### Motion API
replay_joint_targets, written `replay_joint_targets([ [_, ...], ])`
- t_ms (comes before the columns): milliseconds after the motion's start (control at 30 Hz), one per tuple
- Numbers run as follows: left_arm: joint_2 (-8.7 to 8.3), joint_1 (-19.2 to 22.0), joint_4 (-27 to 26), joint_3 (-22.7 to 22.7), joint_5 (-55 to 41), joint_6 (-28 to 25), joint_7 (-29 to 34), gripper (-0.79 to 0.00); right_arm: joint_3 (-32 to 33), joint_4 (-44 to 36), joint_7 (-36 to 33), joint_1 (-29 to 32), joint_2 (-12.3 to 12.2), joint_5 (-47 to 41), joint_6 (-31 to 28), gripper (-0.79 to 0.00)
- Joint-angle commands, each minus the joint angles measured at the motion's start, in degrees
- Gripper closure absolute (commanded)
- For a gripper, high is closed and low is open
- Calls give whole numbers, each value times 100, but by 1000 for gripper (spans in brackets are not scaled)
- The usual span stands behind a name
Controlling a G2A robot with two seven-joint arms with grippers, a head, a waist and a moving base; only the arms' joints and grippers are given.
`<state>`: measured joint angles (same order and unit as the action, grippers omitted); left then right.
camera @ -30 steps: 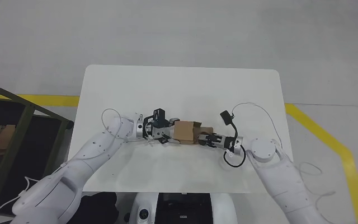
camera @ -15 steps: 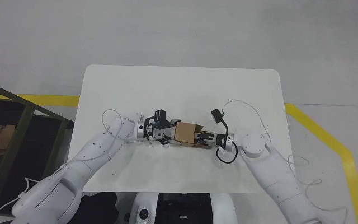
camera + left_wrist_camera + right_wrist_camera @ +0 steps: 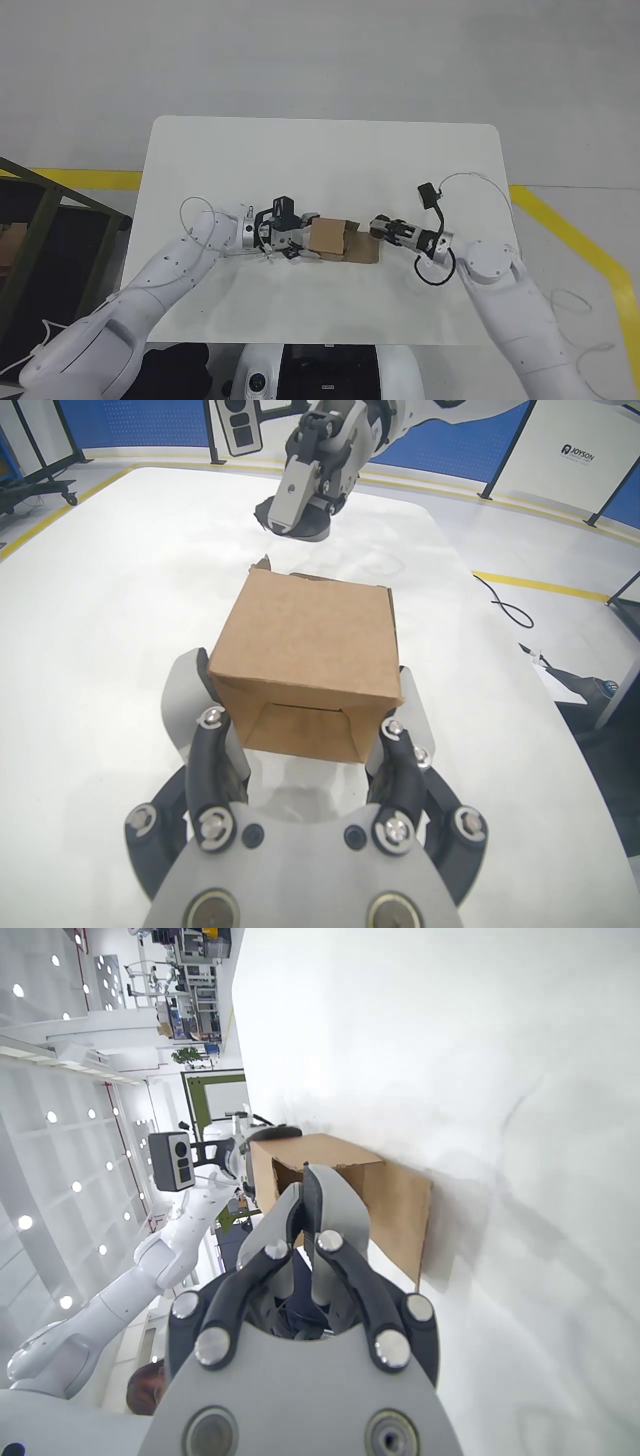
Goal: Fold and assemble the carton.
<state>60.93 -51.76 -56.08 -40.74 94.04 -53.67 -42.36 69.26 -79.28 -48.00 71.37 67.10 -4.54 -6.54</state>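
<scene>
Two ends matter: your left gripper (image 3: 301, 680) grasps the carton (image 3: 307, 635) at its left end; right gripper (image 3: 306, 1188), clenched empty, sits just right of its open end.

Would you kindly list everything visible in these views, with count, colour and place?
carton: 1, brown, near the table's middle, open-ended, one flap sticking out above the table
table: 1, white, under the carton
floor tape: yellow lines, on the grey floor at both sides of the table
rack: 1, dark, on the floor beside the table
left gripper: 1, grey and black, clamped on the carton's sides
right gripper: 1, grey and black, fingers shut, empty, by the carton's opposite end
</scene>
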Motion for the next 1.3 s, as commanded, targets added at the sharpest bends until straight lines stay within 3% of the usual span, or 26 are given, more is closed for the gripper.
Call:
replay_joint_targets([
  [0, -6, -12, -16, 0, 13, -16, -23, -582, -96, 123, 94, -130, 24, 50, 3, 0],
  [167, -20, -34, -57, -7, 59, -14, -60, -573, -435, 670, 322, -555, 132, 41, -179, 0],
  [367, -29, -44, -71, -21, 64, -15, -53, -570, -919, 1129, 58, -926, 269, -99, -255, 0],
  [800, -23, -50, -82, -75, -60, 41, 15, -551, -1448, 1087, -96, -1063, 433, -347, 37, 0],
  [1067, -22, -60, -101, -105, -111, 50, 53, -545, -1573, 1300, 21, -1191, 521, -578, -3, 0],
  [1267, -26, -61, -75, -129, -128, 32, 66, -548, -1153, 993, 35, -990, 368, -355, 71, 0],
])
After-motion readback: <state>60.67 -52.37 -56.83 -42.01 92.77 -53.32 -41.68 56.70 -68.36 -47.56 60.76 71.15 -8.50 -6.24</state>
